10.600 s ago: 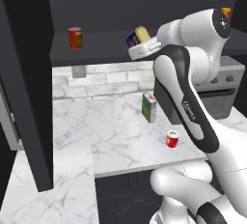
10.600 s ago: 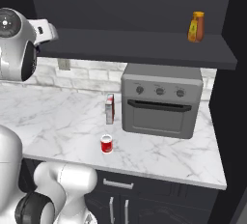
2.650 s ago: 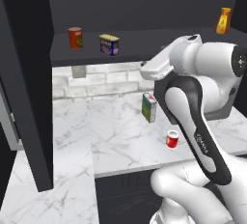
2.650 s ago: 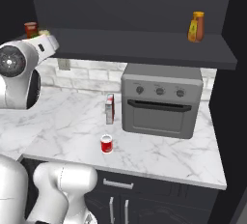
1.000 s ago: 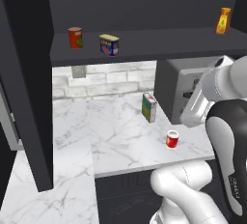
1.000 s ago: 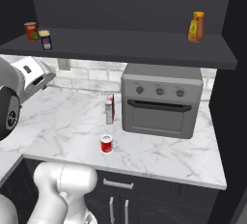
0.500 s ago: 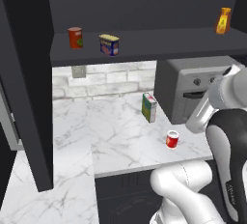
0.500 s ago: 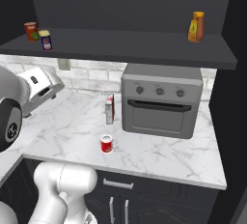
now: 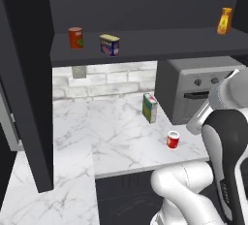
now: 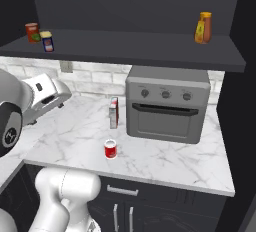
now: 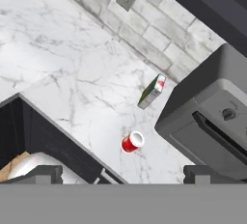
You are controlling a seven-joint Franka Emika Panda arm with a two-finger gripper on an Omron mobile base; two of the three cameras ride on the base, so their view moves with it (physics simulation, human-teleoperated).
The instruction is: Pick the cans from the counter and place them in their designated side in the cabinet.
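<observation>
My fingers (image 11: pixel 120 174) stand wide apart and empty, high above the red can (image 11: pixel 131 142), which stands upright near the front edge of the marble surface (image 9: pixel 116 136), just in front of the green-and-white carton (image 11: pixel 151 91) and beside the oven (image 10: pixel 167 103). The boxy tin (image 9: pixel 110 44) already sits on the cabinet (image 9: pixel 145 44) shelf next to the orange-red can (image 9: pixel 75 38). To do this well, I centre over the red can's white top, come straight down clear of the carton, and close around its middle.

Yellow-topped tin (image 9: pixel 110 44) shelved in cabinet (image 9: pixel 145 42); red can (image 9: pixel 172 139) (upright) on counter (image 9: pixel 116 136).
</observation>
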